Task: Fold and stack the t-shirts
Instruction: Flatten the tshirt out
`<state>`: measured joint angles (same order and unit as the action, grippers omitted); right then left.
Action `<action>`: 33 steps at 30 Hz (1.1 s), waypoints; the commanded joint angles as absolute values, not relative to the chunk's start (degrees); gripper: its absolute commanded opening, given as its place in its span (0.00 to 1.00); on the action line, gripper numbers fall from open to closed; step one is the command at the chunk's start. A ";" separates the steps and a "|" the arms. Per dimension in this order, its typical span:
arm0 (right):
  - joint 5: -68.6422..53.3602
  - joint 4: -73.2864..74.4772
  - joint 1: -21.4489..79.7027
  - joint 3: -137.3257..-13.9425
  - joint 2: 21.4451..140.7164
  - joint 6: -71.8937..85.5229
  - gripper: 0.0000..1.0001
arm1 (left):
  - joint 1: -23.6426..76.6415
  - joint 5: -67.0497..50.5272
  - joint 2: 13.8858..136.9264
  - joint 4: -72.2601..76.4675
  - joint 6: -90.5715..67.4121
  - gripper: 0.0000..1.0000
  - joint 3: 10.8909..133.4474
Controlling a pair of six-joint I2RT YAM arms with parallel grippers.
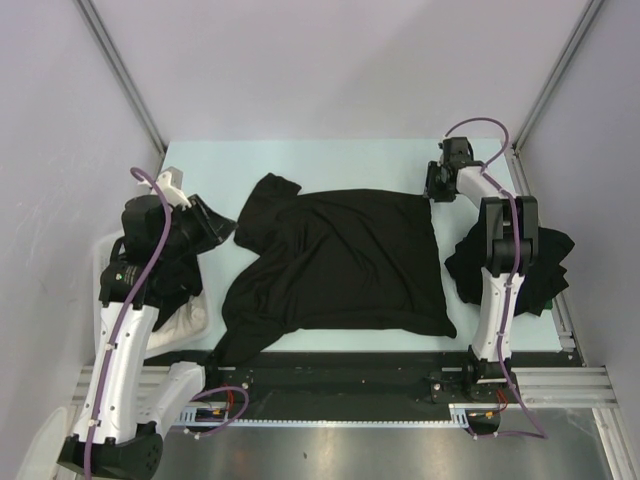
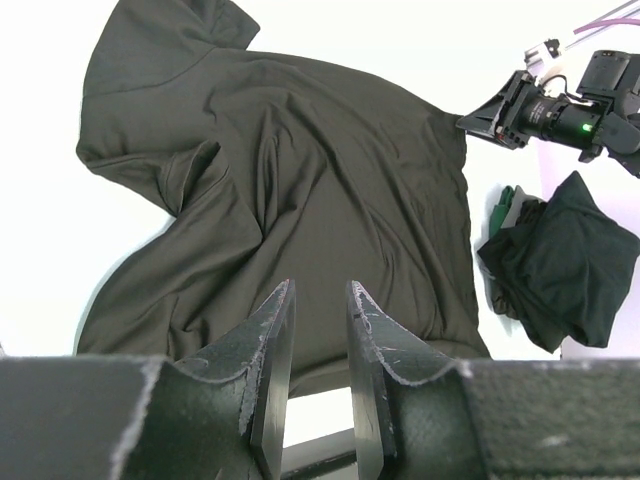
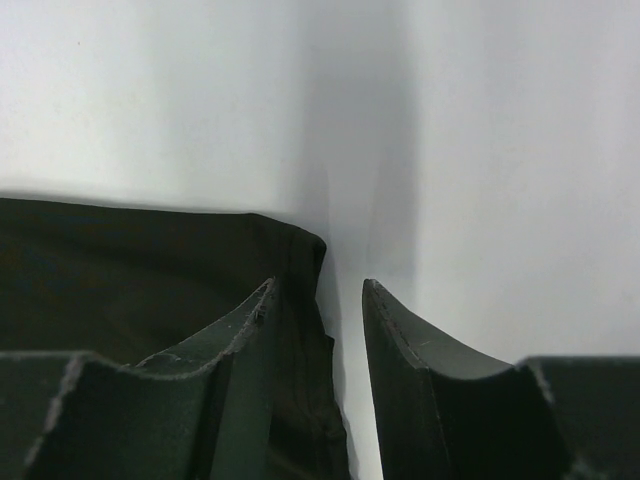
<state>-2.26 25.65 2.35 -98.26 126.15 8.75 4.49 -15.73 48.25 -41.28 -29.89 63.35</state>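
One black t-shirt [image 1: 340, 260] lies spread across the middle of the table, a sleeve at its far left. My right gripper [image 1: 432, 186] is down at the shirt's far right corner. In the right wrist view the jaws [image 3: 318, 290] stand apart, and the shirt's hem [image 3: 300, 250] lies between them against the left finger, with a gap to the right finger. My left gripper [image 1: 215, 226] hangs to the left of the shirt. Its jaws [image 2: 320, 300] are slightly apart with nothing between them, and the t-shirt [image 2: 300, 180] lies beyond.
A crumpled black t-shirt pile [image 1: 520, 265] lies at the table's right edge beside the right arm, also seen from the left wrist [image 2: 560, 260]. A white basket [image 1: 103, 250] with dark cloth sits under the left arm. Grey walls close in the back and sides.
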 commanded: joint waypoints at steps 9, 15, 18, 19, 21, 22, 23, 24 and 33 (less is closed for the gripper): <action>-4.13 21.97 2.37 -101.51 128.76 7.56 0.39 | 4.66 -16.00 47.29 -42.27 -28.92 0.31 65.39; -4.83 22.67 2.37 -105.29 131.74 7.91 0.28 | 4.57 -15.82 47.55 -42.63 -29.00 0.31 65.39; -5.18 23.29 2.37 -107.22 133.24 7.91 0.21 | 4.66 -15.65 47.72 -42.80 -28.92 0.31 65.65; -5.19 23.38 2.37 -107.66 133.50 8.00 0.20 | 4.66 -15.56 47.90 -42.80 -28.83 0.31 65.74; -5.10 23.29 2.37 -108.98 134.38 8.09 0.16 | 4.66 -15.56 48.07 -42.80 -28.83 0.31 65.83; -4.66 23.12 2.46 -109.42 134.73 8.09 0.15 | 4.66 -15.38 48.08 -42.89 -28.83 0.31 65.83; -4.66 22.94 2.37 -109.86 135.35 8.09 0.14 | 4.66 -15.29 48.08 -42.89 -28.83 0.31 65.92; -4.57 23.11 2.29 -111.34 135.79 7.91 0.12 | 4.66 -15.29 48.25 -42.98 -28.83 0.31 65.92; -3.87 25.92 1.06 -121.90 142.11 8.00 0.00 | 4.66 -14.24 49.13 -43.59 -28.65 0.31 66.09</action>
<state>-4.84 25.56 2.13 -116.66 139.83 8.32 4.49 -15.20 48.99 -43.81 -29.89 63.57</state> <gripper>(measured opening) 0.029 0.311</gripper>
